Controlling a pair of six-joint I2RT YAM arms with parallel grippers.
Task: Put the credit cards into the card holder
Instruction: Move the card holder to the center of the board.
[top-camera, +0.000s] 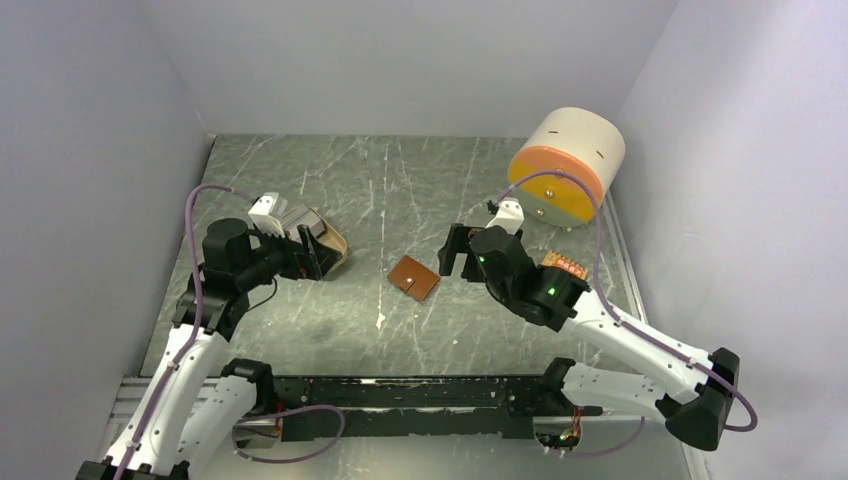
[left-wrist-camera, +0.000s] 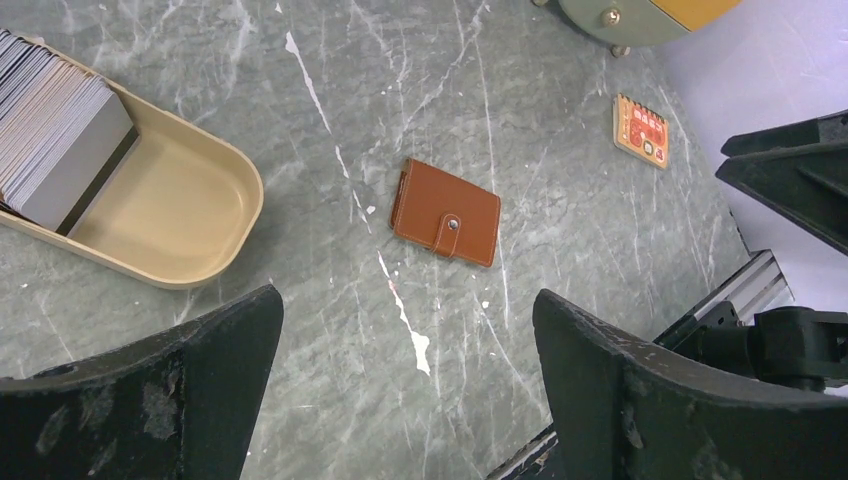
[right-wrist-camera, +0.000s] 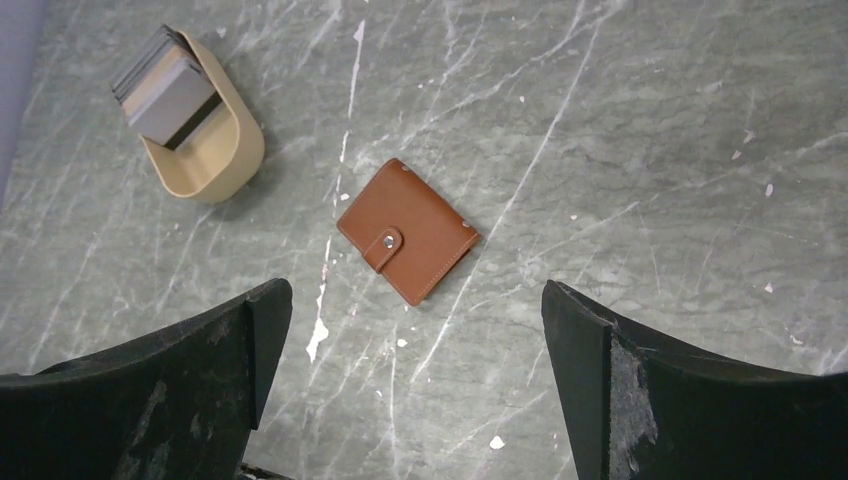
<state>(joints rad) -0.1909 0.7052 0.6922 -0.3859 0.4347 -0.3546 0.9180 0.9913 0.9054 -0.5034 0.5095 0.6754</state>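
Note:
The card holder (top-camera: 413, 277) is a brown leather wallet, folded and snapped shut, lying flat mid-table. It also shows in the left wrist view (left-wrist-camera: 445, 212) and the right wrist view (right-wrist-camera: 408, 230). The credit cards (top-camera: 293, 220) are a grey stack standing on edge at one end of a tan oval dish (top-camera: 336, 247); they show too in both wrist views (left-wrist-camera: 55, 130) (right-wrist-camera: 165, 85). My left gripper (top-camera: 322, 252) is open and empty above the dish, left of the wallet (left-wrist-camera: 408, 300). My right gripper (top-camera: 455, 255) is open and empty just right of the wallet (right-wrist-camera: 417, 290).
A cream-and-orange drum box (top-camera: 565, 160) lies on its side at the back right. A small orange patterned pad (left-wrist-camera: 640, 130) lies on the table by my right arm. Grey walls close in the left, back and right; a black rail (top-camera: 420, 405) runs along the near edge.

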